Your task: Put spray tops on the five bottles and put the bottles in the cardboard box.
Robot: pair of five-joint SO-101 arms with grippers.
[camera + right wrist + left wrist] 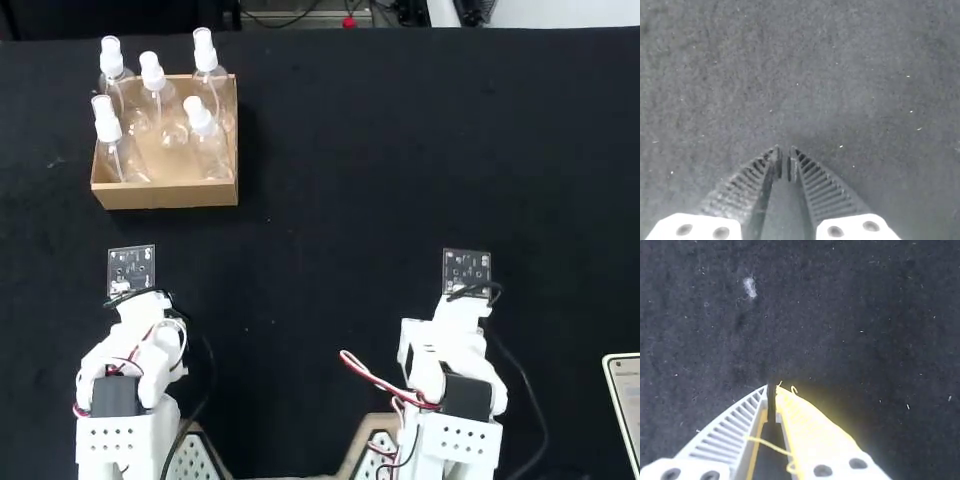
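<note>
Several clear bottles [160, 110] with white spray tops [151, 70] stand upright inside the cardboard box [165, 192] at the far left of the black table. Both arms are folded back at the near edge, well away from the box. My left gripper [772, 387] is shut with nothing in it, its tips close over the black cloth; in the high view it sits at the near left [133, 300]. My right gripper [784, 150] is also shut and empty, at the near right [462, 305].
A white object [625, 390] pokes in at the right edge near the front. A small white speck of lint [749, 287] lies on the cloth ahead of my left gripper. Cables run along the table's far edge [350, 20].
</note>
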